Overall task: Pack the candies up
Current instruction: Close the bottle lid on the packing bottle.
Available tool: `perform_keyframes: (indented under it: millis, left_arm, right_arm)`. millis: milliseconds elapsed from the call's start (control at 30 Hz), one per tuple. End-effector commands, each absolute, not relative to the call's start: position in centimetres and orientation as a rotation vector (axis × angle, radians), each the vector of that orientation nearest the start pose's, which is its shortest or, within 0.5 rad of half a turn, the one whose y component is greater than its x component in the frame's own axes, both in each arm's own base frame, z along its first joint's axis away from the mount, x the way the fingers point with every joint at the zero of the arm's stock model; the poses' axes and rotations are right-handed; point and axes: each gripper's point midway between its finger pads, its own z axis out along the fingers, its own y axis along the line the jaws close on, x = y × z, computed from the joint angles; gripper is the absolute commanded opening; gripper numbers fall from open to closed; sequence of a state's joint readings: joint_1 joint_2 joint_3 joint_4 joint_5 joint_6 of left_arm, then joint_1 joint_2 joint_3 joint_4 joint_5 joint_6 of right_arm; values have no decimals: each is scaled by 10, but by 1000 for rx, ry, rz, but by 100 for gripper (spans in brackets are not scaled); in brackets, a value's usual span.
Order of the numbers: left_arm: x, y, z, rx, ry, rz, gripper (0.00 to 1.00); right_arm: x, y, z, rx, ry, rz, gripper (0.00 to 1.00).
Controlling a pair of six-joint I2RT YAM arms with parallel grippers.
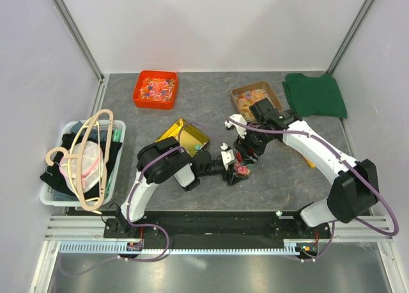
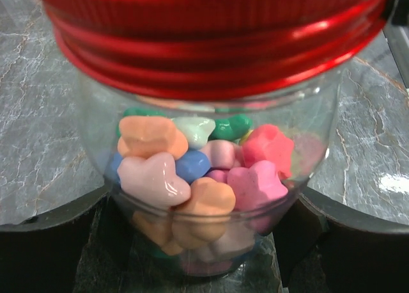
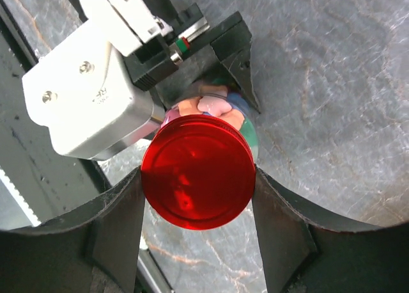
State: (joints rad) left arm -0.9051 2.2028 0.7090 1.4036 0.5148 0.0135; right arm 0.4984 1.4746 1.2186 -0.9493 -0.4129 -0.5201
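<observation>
The candies (image 2: 192, 171), chunky pink, orange, blue, green and white pieces, fill a clear jar (image 2: 313, 146) that stands on the grey table near the middle front (image 1: 241, 170). A red screw lid (image 3: 198, 171) sits on top of the jar (image 2: 211, 43). My left gripper (image 2: 204, 242) comes in low from the left and is shut on the jar's body, one dark finger pressed against each side. My right gripper (image 3: 197, 175) reaches down from above (image 1: 246, 153) and is shut on the red lid, its fingers (image 3: 115, 222) touching the rim on both sides.
At the back stand an orange-red tray (image 1: 155, 89) of wrapped sweets and a brown tray (image 1: 255, 98) of orange gummies. A folded green cloth (image 1: 314, 95) lies back right. A yellow tin (image 1: 183, 137) lies behind the left arm. A white basket (image 1: 118, 132) with hangers stands at the left.
</observation>
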Motion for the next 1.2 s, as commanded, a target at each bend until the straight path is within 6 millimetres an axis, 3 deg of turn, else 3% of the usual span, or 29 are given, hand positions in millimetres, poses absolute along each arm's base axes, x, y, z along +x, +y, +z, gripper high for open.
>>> perform_keyframes:
  millis: [0, 167, 500, 800, 1067, 1167]
  left_arm:
    - [212, -440, 68, 1115, 1101, -1172, 30]
    - [230, -436, 67, 1055, 1163, -1224, 29]
    - [235, -434, 67, 1045, 1182, -1275, 25]
    - [237, -434, 67, 1055, 1166, -1260, 21]
    - [239, -434, 67, 1051, 1168, -1252, 20]
    - [239, -434, 67, 1053, 1166, -1249, 19]
  right_arm:
    - [271, 191, 123, -1373, 2205, 432, 38]
    - [269, 184, 111, -1324, 2176, 388, 39]
    - [274, 174, 95, -1277, 2156, 306, 40]
    - [277, 182, 109, -1209, 2161, 442, 40]
    - [278, 177, 119, -1136, 2168, 523, 40]
    - [282, 179, 132, -1102, 2145, 553, 40]
